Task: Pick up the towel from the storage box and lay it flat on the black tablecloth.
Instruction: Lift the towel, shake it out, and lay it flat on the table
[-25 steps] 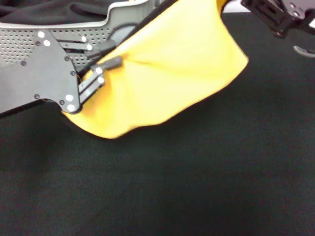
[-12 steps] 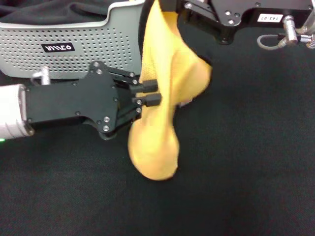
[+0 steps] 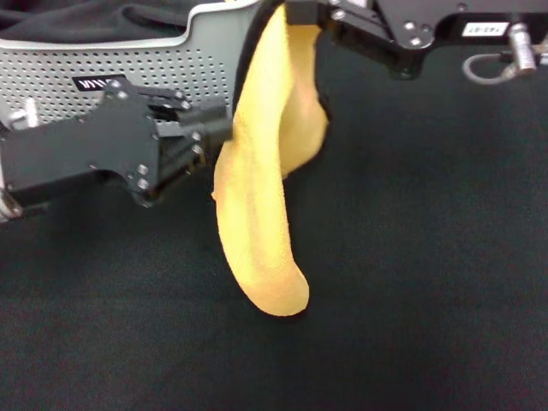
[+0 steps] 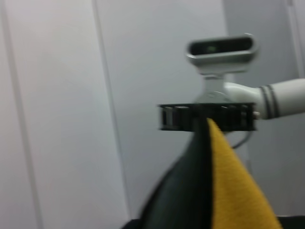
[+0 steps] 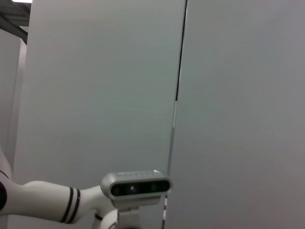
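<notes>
Two grippers share the load here, both working beside the light grey perforated plastic storage box [image 3: 111, 77] with its black logo label. The yellow-orange terry towel [image 3: 261, 197] is out of that box and hangs in the air just in front of its rounded corner, drooping in a long narrow fold whose lowest tip dangles over the large matte black felt-like tablecloth [image 3: 411, 274]; whether that tip touches the cloth cannot be told. The right gripper [image 3: 295, 13] reaches in above the box corner and appears clamped on the towel's top edge. The left gripper [image 3: 214, 128], in front of the box wall, has its fingers pressed against the towel's side edge about midway down, and seems to pinch it there; the left wrist view shows the towel [image 4: 233, 186] rising to a peak beneath the right gripper [image 4: 207, 117].

By my reading, the picking-up half is done: nothing yellow shows inside the box. The laying-flat half is hardly begun, since the cloth is bunched and vertical, not spread. What remains is probably to draw the two held edges apart, carry the towel clear of the box, lower it onto the tablecloth and let go.
</notes>
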